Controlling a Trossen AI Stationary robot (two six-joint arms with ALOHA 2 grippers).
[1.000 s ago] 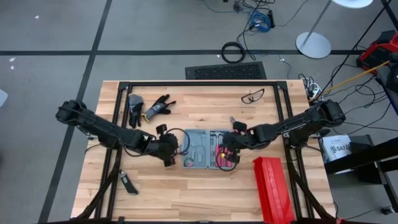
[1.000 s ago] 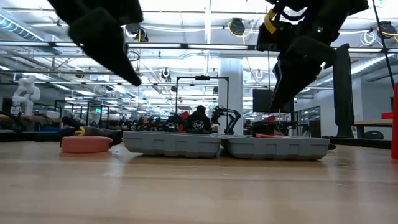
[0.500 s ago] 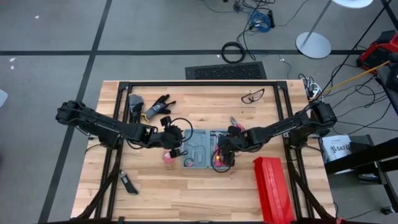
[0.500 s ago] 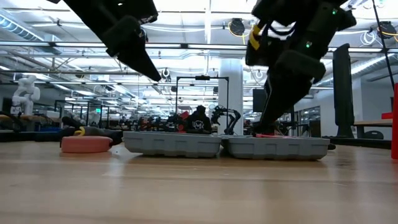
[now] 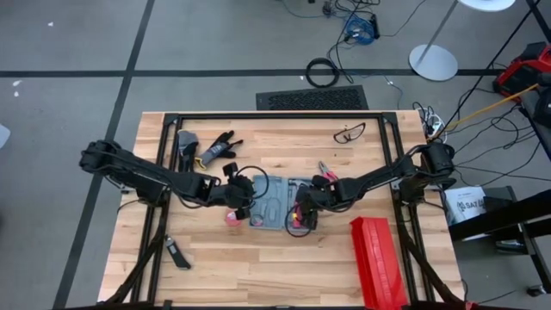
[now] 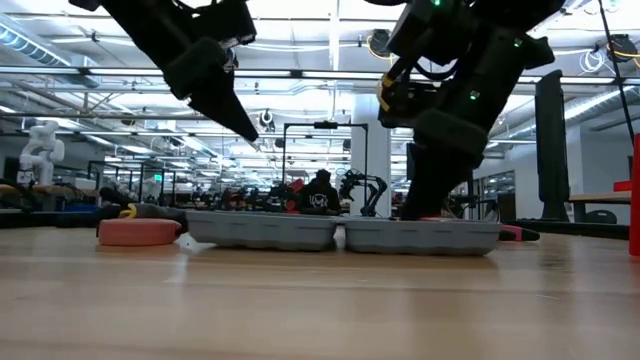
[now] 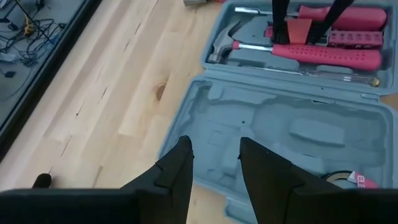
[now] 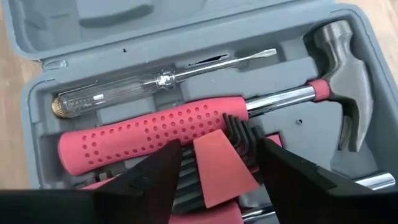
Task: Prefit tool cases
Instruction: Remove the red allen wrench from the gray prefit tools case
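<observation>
The blue-grey tool case (image 5: 274, 203) lies open and flat on the wooden table. One half holds a hammer (image 8: 336, 56), a screwdriver (image 8: 161, 78) and pink-handled tools. The other half (image 7: 292, 134) shows bare moulded slots and a small round thing in one corner. My right gripper (image 8: 217, 168) is open and reaches down into the tool half (image 6: 425, 205), a finger on each side of a pink hex-key holder (image 8: 221, 163). My left gripper (image 7: 214, 165) hangs open above the other half's edge, holding nothing; the high view shows this left gripper (image 5: 244, 204) at the case's left side. My right gripper comes slanting down from the table's right, and its fingers (image 8: 163, 177) flank the pink hex-key holder, which sits in the case beside the pink hammer handle (image 8: 149, 134). Whether the fingers touch the holder, I cannot tell.
A long red ribbed box (image 5: 377, 260) lies at the near right. Gloves (image 5: 207, 148) and safety glasses (image 5: 349, 133) lie near the far edge. A pink round thing (image 6: 138, 231) sits left of the case, and a small dark tool (image 5: 178, 253) lies at the near left.
My right gripper has come down into the case's tool half and gone a little toward the table's left. The case has slid slightly toward the table's left, staying flat and open. My left gripper has shifted a little toward the case, uncovering the pink round thing.
</observation>
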